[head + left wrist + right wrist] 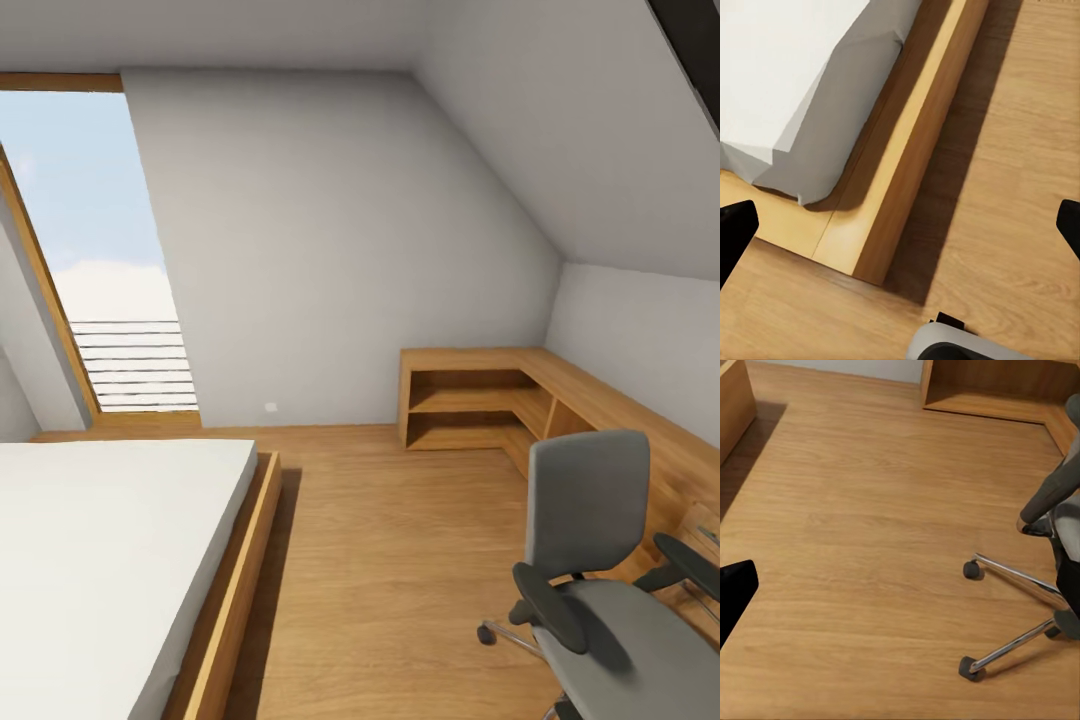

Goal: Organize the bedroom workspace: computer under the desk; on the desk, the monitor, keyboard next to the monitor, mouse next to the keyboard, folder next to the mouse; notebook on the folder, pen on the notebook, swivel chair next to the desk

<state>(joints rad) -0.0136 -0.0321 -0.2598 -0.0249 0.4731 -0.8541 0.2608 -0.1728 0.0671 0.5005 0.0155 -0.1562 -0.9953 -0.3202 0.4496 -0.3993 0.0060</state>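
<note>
Swivel chair (600, 590) sits on the wood floor (400, 560), seat bare (grey back upright), chrome base (1020, 607) and casters just off the right jaws. Low wooden corner shelf (480, 400) stands behind it. Left jaws spread wide, fingertips (735, 232) at frame edges, hanging above the bed (787, 82) corner. Right jaws: both fingertips (735, 589) visible, spread wide.

An attic bedroom: sloped white ceiling (560, 130), slanted window (110, 260), low bed (110, 560) with white mattress in a wooden frame, corner shelving (480, 395), wood floor (400, 560), swivel chair (590, 560).
</note>
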